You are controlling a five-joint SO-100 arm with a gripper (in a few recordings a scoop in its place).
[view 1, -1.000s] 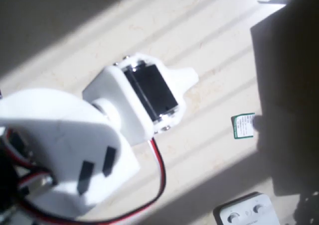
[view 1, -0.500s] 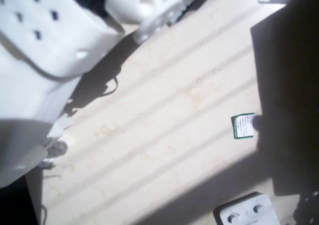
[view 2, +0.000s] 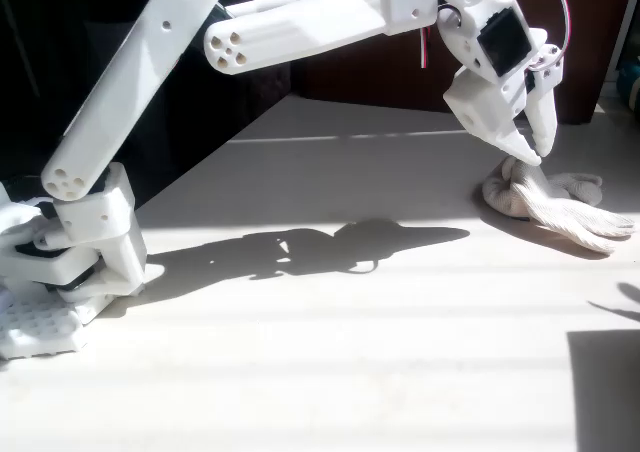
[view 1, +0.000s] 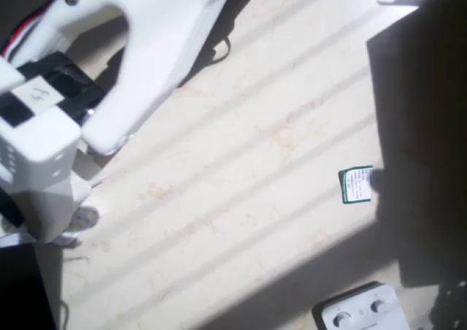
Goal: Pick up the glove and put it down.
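In the fixed view the arm's base [view 2: 60,262] stands at nine o'clock on the tabletop [view 2: 330,372], and the arm reaches across to two o'clock. There the end effector [view 2: 527,152] points down, its tips touching the top of the glove [view 2: 550,202], which lies on the tabletop at three o'clock. In the overhead view a card [view 1: 355,185] lies at three o'clock, with a box [view 1: 361,309] at five o'clock, well apart from it.

lower edge cuts off the white box [view 1: 359,309]; card [view 1: 355,185] print unreadable.
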